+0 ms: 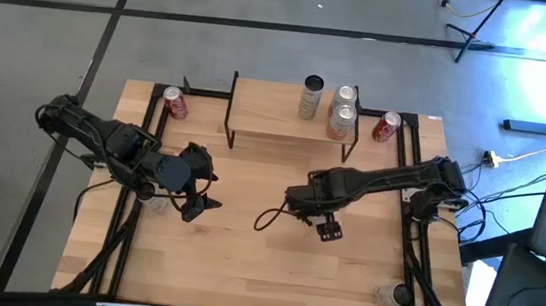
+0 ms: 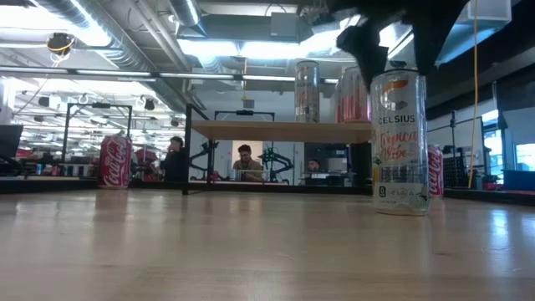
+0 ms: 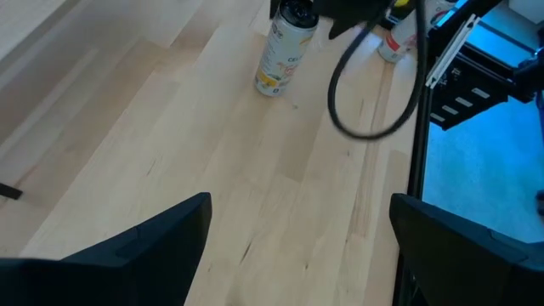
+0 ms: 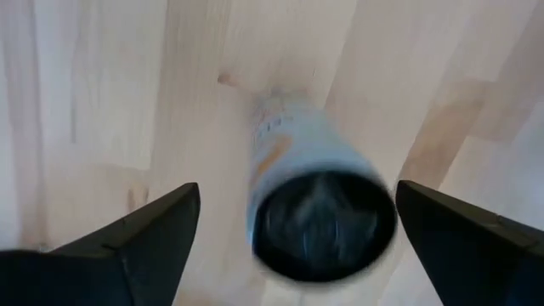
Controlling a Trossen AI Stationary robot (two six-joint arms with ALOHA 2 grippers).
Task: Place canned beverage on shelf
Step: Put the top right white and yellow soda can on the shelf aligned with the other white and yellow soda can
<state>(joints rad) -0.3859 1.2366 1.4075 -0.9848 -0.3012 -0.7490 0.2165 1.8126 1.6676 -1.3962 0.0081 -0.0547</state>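
Showing grey floor [image 1: 267, 2] crossed by dark lines, ceiling lights [image 2: 251, 46] glowing, people [image 2: 244, 163] sitting beyond

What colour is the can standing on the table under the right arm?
White Celsius can with orange-red lettering and a yellow base, clearest in the low view.

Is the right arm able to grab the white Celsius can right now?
Probably yes. The right gripper hangs just above the Celsius can, fingers open on either side, and the can stands alone on the table with nothing blocking it.

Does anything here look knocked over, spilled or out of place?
Nothing stands out. The white Celsius can stands upright on the table under the right gripper, whose jaws are open around it. The cans on the shelf and at its sides stand upright too.
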